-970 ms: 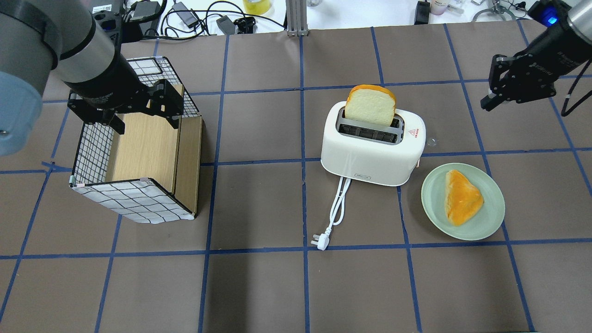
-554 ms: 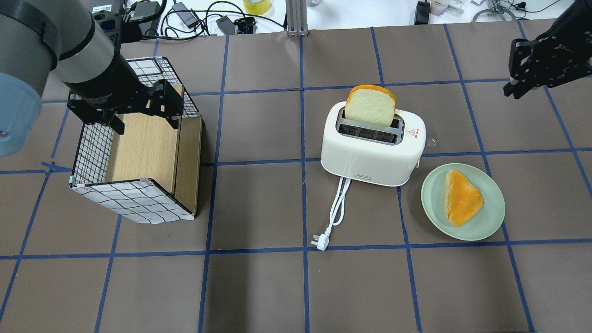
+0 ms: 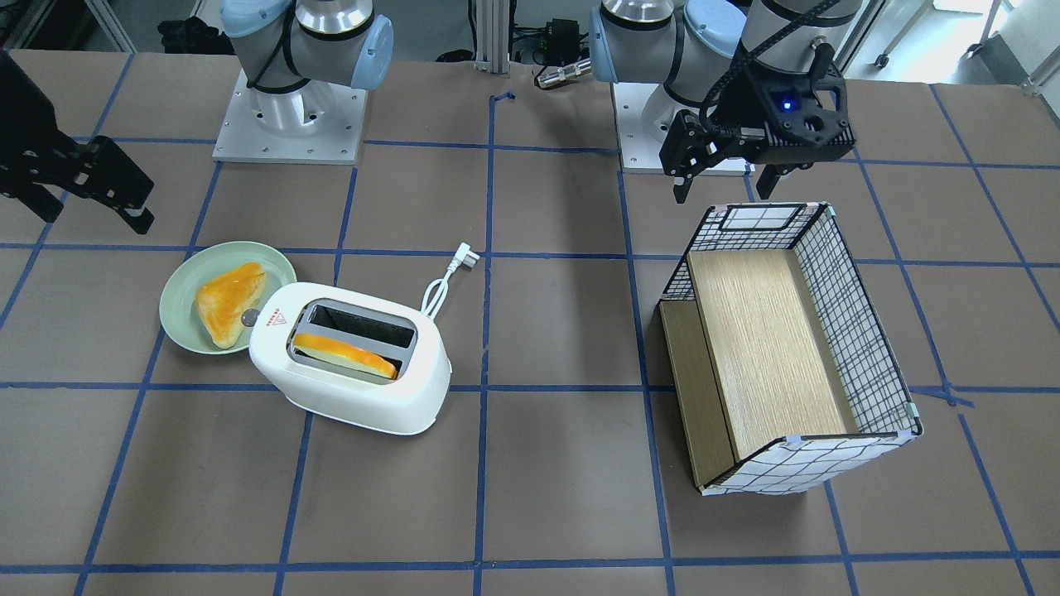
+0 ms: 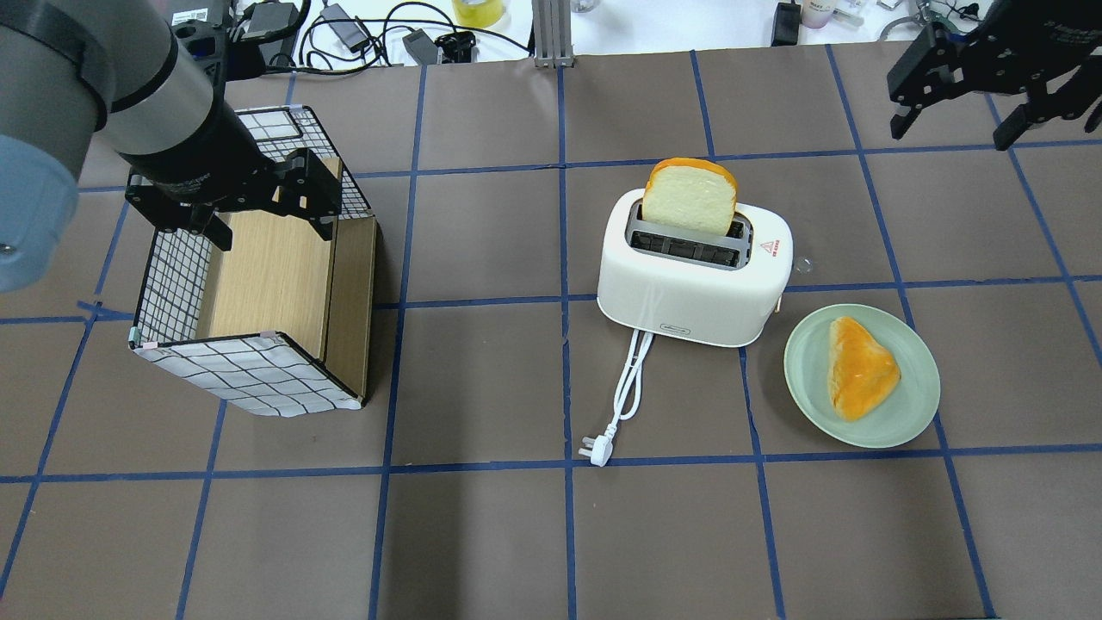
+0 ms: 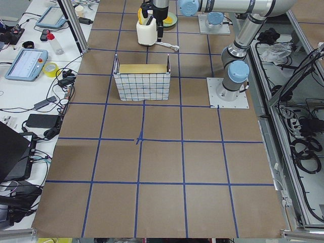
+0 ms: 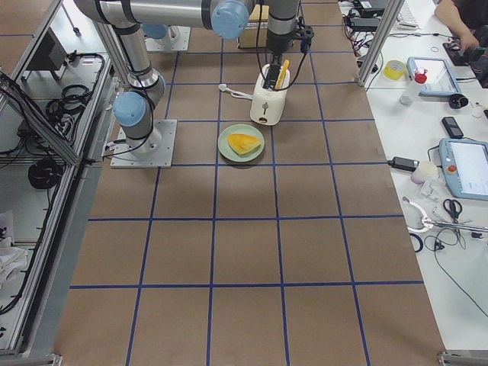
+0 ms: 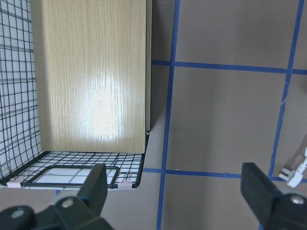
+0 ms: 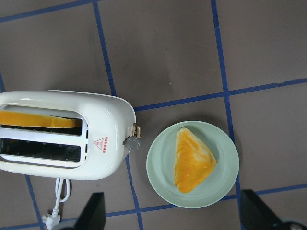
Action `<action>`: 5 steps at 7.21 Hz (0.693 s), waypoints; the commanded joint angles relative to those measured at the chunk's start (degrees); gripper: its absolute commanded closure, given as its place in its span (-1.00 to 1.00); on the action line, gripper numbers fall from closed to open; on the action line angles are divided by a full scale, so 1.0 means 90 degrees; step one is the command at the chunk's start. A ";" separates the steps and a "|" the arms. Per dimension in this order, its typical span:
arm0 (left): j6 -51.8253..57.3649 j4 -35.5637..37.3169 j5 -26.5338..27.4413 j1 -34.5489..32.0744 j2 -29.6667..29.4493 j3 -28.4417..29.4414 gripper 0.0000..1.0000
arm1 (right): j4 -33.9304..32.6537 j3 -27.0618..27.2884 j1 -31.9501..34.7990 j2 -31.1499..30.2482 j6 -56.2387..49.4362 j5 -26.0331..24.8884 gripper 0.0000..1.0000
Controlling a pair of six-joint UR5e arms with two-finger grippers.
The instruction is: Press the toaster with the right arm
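Observation:
The white toaster (image 4: 689, 297) stands mid-table with a bread slice (image 4: 689, 198) sticking up from its far slot. Its cord and plug (image 4: 596, 450) trail toward the robot. It also shows in the front view (image 3: 356, 393) and the right wrist view (image 8: 108, 124), where its lever (image 8: 137, 132) and grey knob (image 8: 133, 143) sit on the end facing the plate. My right gripper (image 4: 951, 129) is open and empty, high above the table's far right, well away from the toaster. My left gripper (image 4: 271, 228) is open and empty over the wire box.
A black-checked wire-frame box (image 4: 250, 375) with a wooden insert lies on the left. A green plate (image 4: 809, 383) with a toasted bread piece (image 4: 861, 366) sits right of the toaster. Cables and tools lie along the table's far edge.
My right gripper has risen, turned a little and opened, so both fingers now show spread apart. The left arm, toaster and bread have not moved.

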 commanded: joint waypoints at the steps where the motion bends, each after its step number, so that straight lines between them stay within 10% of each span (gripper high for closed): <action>1: 0.0000 0.0000 0.0000 0.0000 0.0000 0.0000 -1.00 | -0.0275 -0.0022 0.0671 0.0056 0.0761 -0.0051 -1.00; 5: 0.0000 0.0000 0.0000 0.0000 0.0000 0.0000 -1.00 | -0.0569 -0.0013 0.1239 0.0115 0.1018 0.0036 -1.00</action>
